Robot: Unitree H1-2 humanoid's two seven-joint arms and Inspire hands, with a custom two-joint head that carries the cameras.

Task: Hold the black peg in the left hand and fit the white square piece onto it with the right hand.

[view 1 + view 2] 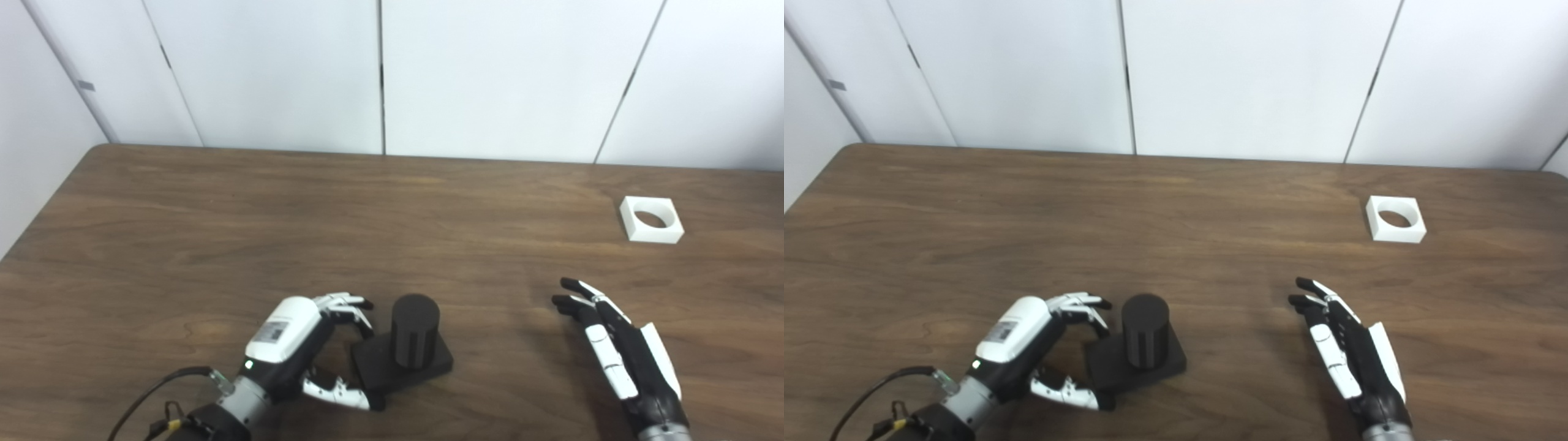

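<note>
The black peg [414, 331] is a short upright cylinder on a flat square black base [373, 366], standing on the table near the front middle. My left hand [300, 346] is at the base's left side, its curled fingers [350, 309] behind the base's back-left edge and its thumb [343, 395] at its front-left corner. The hand looks half shut, with no firm hold visible. The white square piece [651, 219], with a round hole, lies flat at the far right. My right hand [612, 349] is open with fingers straight, well short of the piece.
The brown wooden table [245, 233] reaches back to white wall panels [490, 73]. Its left edge runs diagonally at the picture's left. A black cable [147, 392] trails from my left wrist.
</note>
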